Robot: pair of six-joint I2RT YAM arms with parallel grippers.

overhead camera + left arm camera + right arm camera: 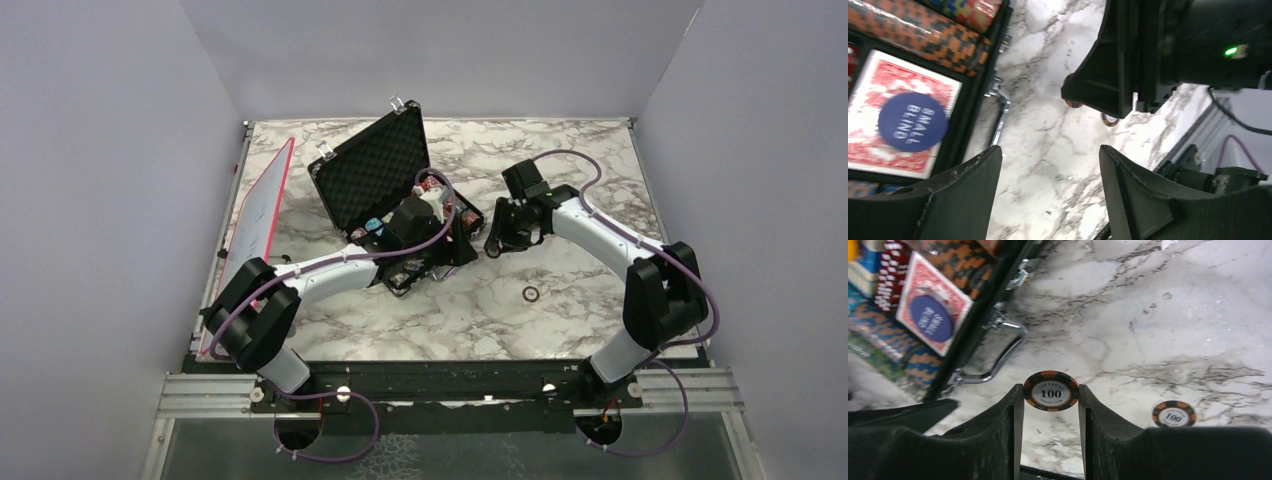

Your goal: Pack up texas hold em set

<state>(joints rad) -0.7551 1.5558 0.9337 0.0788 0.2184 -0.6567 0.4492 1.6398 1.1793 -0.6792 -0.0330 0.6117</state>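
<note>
Two orange-and-black 100 chips lie outside the briefcase (375,170), as far as the views show; your right gripper (1050,396) is clamped on the rim of one chip (1051,390) just beside the case front; the second chip (1174,414) lies flat on the marble table (1158,305) near it, apart from the fingers; your left gripper (1050,152) hangs by the front edge of the case, fingers spread, nothing between them

Inside the case, rows of chips (923,30) fill their slots; the red-backed cards (883,125) lie in their compartment with a blue disc (912,121) marked SMALL BLIND on top; red dice with white dots sit beside the cards

Judgement: packing is well advanced; you have the two loose chips to stow, then the lid to lower and the latches to fasten

Condition of the case: it stands open in mid-table, lid leaning back and showing dark egg-crate foam; the metal handle (998,352) projects from the front wall toward the held chip; both lid latches stand up, unfastened
</note>
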